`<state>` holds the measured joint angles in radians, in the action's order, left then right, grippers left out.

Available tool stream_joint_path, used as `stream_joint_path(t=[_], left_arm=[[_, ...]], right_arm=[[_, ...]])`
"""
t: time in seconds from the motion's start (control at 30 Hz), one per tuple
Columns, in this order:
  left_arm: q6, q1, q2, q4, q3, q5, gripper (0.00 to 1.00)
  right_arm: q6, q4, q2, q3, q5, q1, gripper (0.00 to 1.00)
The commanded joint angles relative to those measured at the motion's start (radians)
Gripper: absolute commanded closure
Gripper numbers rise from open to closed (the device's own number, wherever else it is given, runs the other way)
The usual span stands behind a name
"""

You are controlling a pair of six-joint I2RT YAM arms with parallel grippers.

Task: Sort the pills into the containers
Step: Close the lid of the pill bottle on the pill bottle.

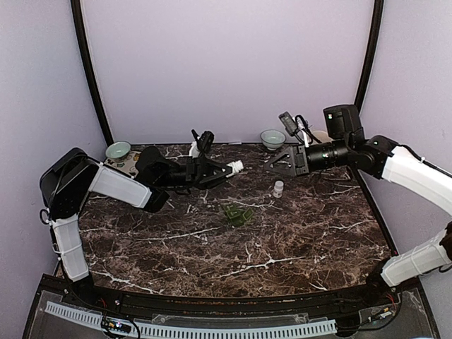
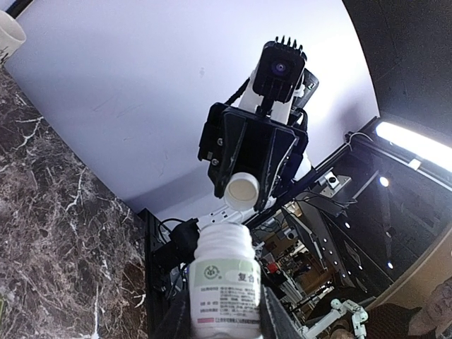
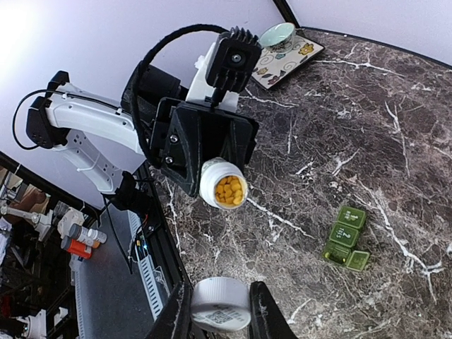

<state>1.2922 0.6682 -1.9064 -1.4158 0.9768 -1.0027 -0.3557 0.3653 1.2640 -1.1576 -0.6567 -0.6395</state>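
My left gripper is shut on a white pill bottle, held sideways above the back of the table with its open mouth toward the right arm. In the right wrist view the bottle is full of yellow pills. My right gripper faces it a short way off and is shut on the bottle's white cap. A green pill organizer lies on the marble below, one lid open.
A small white bottle stands right of the organizer. A pale bowl and a patterned plate sit at the back left. Another bowl sits at the back centre-right. Walls close off the back and sides.
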Motion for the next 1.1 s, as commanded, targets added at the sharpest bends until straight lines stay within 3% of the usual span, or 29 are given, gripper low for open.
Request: stream_joint_path(t=[0.0,1.07], left_arm=[[0.088,0.000,-0.035,-0.120,0.053,-0.054,1.00],[0.257,-0.001,-0.139,-0.244,0.200,-0.127,1.00]], right_arm=[[0.017,0.011,0.021,-0.057,-0.018,-0.018,1.00],[-0.062,-0.090,0.152,-0.144,-0.086,-0.028,1.00]])
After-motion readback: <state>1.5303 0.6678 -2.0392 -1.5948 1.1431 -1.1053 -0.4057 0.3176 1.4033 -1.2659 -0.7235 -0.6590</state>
